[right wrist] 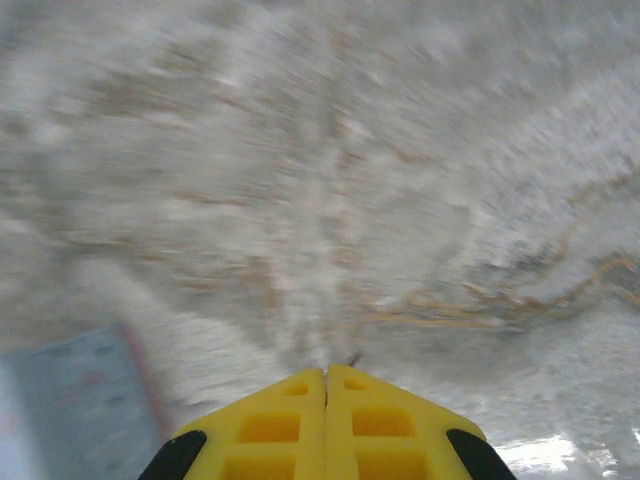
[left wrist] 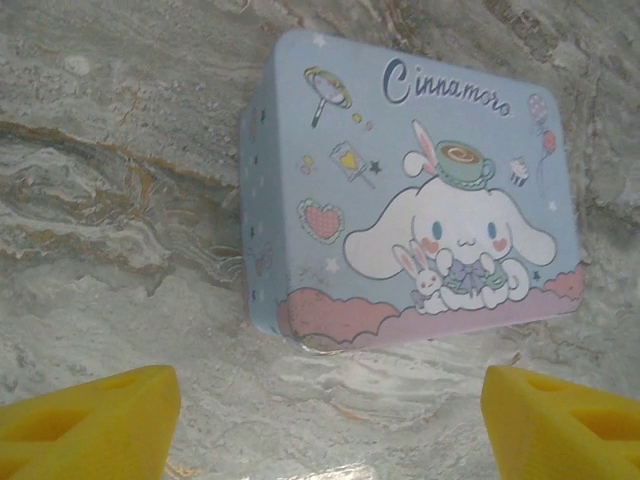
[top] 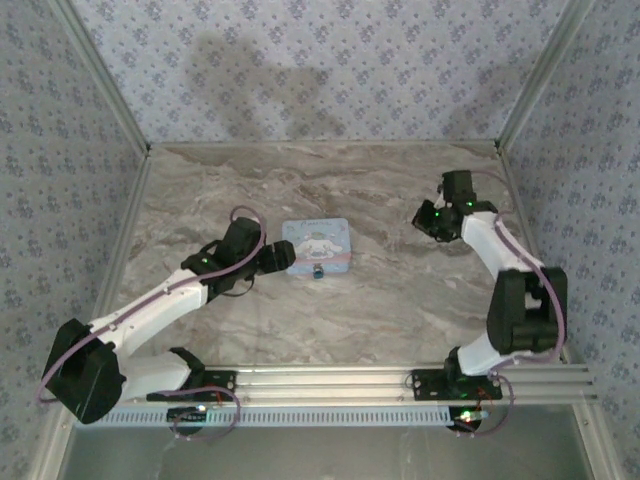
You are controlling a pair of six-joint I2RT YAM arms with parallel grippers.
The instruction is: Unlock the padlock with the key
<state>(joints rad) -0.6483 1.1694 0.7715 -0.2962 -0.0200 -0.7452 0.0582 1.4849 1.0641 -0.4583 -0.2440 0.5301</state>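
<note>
The padlock (top: 318, 271) is a tiny dark lock at the near edge of the pale blue cartoon tin (top: 316, 243). My left gripper (top: 284, 257) stands open just left of the tin. In the left wrist view its yellow fingers (left wrist: 90, 420) sit wide apart over bare table, with the tin (left wrist: 400, 190) just beyond them. My right gripper (top: 425, 218) is at the far right of the table, well away from the tin. Its yellow tips (right wrist: 326, 375) are pressed together. A thin dark sliver, the key (right wrist: 352, 358), pokes out between them.
The marble table (top: 400, 300) is walled by patterned panels on three sides. A metal rail (top: 400, 378) with both arm bases runs along the near edge. The right wrist view is blurred, with the tin (right wrist: 60, 400) at its lower left.
</note>
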